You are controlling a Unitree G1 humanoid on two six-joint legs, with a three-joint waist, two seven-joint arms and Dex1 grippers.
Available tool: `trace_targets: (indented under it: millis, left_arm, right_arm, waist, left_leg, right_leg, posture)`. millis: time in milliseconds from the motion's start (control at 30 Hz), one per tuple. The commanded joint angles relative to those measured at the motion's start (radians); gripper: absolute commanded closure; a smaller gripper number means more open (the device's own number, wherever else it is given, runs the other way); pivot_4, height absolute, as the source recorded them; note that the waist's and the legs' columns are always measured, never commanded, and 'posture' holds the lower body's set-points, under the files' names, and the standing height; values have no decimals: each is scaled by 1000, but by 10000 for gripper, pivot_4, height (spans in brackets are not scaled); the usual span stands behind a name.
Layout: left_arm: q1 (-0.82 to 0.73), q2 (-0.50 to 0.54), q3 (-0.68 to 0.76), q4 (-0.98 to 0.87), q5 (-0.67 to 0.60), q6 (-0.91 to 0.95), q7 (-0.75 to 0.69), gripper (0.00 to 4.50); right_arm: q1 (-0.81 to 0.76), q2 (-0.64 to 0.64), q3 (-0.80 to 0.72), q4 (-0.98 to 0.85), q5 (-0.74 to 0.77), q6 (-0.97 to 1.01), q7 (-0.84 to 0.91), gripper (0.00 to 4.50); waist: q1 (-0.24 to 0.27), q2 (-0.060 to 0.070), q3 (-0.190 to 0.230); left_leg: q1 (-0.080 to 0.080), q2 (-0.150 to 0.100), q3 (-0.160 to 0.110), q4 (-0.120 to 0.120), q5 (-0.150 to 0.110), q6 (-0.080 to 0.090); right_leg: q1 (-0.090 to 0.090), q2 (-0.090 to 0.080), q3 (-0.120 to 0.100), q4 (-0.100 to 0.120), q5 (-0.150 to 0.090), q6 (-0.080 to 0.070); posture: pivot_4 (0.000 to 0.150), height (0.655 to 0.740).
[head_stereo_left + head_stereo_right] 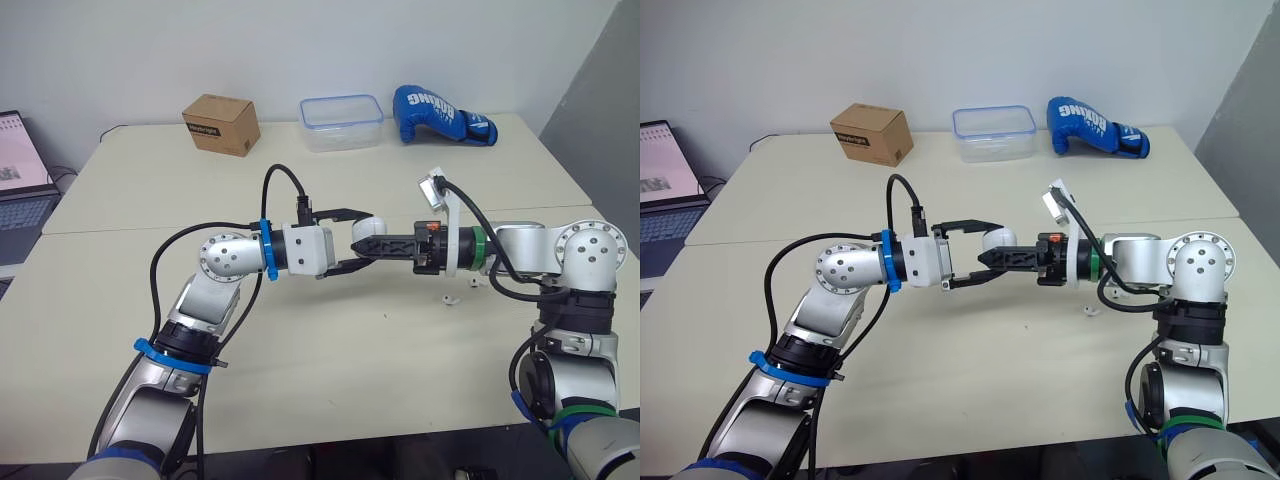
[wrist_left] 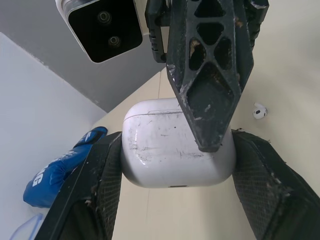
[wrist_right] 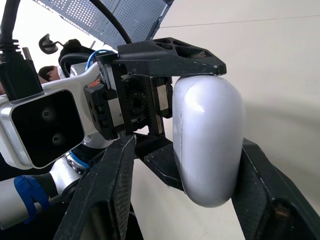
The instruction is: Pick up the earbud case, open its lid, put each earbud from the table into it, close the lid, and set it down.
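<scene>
Obscured: case (image 2: 170, 150) largely covered by fingers in head views, lid shut | Left gripper (image 1: 357, 240): clamps case by both sides, above table (image 1: 300, 350) | Right gripper (image 3: 190, 145): spread astride case, one finger touching, other apart | Earbuds (image 1: 449, 300): on table near right arm

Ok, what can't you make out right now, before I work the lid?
- Earbud case: in the left wrist view a finger of the right gripper covers its middle. In the head views that gripper and the left gripper hide most of it.
- Earbuds: two earbuds lie on the table. The white specks in the head views are too small to make out clearly.
</scene>
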Motion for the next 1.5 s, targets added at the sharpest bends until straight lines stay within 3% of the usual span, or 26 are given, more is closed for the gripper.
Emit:
trace_targets:
  millis: [33,167,500,533,600,667,767,933,1067,1367,1500]
  left_arm:
    - [-14,1,2,-11,1,-6,9,17383]
    - [-12,6,0,-17,2,3,6,17383]
    - [-5,17,-3,-50,-47,93,-28,17383]
    - [-5,18,-3,-64,-65,130,-37,10311]
    - [-10,8,8,-84,-80,158,-23,4179]
    - [-13,13,24,-115,-100,215,-18,461]
    - [-11,71,56,-178,-170,364,-57,461]
    - [13,269,118,-301,-390,792,-165,461]
    - [-5,347,148,-310,-494,1004,-192,461]
    - [-60,354,68,-260,-475,1099,-230,461]
    - [-85,351,30,-227,-444,1091,-252,10105]
  right_arm:
    - [-1,-8,9,-15,79,-17,-8,24793]
    - [6,-21,26,-17,115,-40,-29,36999]
    - [24,-67,95,-27,235,-116,-84,36916]
    - [25,-72,104,-28,246,-124,-89,36916]
    - [29,-82,121,-32,267,-142,-102,36916]
    - [33,-93,137,-34,274,-160,-113,36916]
    - [32,-116,156,-34,268,-175,-113,36916]
    - [4,-189,218,-115,62,-178,26,36916]
    - [-9,-268,342,-234,-182,-261,225,36916]
    - [-43,-424,662,-394,-670,-546,641,36916]
    - [-53,-452,738,-425,-797,-612,760,36916]
  waist:
    - [0,0,0]
    - [0,0,0]
    - [-1,0,0]
    - [-1,0,0]
    - [-2,0,0]
    - [-2,0,0]
    - [-2,0,0]
    - [-13,1,1]
    - [-13,2,1]
    - [-13,2,2]
    - [-12,1,2]
  left_leg:
    - [0,0,0,0,0,0]
    - [0,0,0,0,0,0]
    - [0,0,0,0,0,0]
    - [0,0,0,0,0,0]
    - [0,0,0,0,0,0]
    - [0,0,0,0,0,0]
    - [0,0,0,0,0,0]
    - [0,1,0,-1,-1,2]
    - [0,1,0,0,-2,3]
    - [0,1,0,0,0,0]
    - [0,1,0,0,0,0]
  right_leg:
    - [0,0,0,0,0,0]
    - [0,0,0,0,0,0]
    - [0,0,0,0,0,0]
    - [0,0,0,0,0,0]
    - [0,0,0,0,0,0]
    - [0,0,0,0,0,0]
    - [0,0,0,0,0,0]
    - [-1,1,0,1,0,0]
    - [-1,1,0,0,-1,1]
    - [-1,1,0,0,-1,2]
    - [-1,1,0,0,-1,2]
  posture:
    - [1500,7307]
    - [1500,7307]
    - [1500,7307]
    - [1500,7307]
    - [1500,7307]
    - [1500,7307]
    - [1500,7307]
    - [1500,7307]
    - [1500,7307]
    - [1500,7307]
    - [1500,7307]
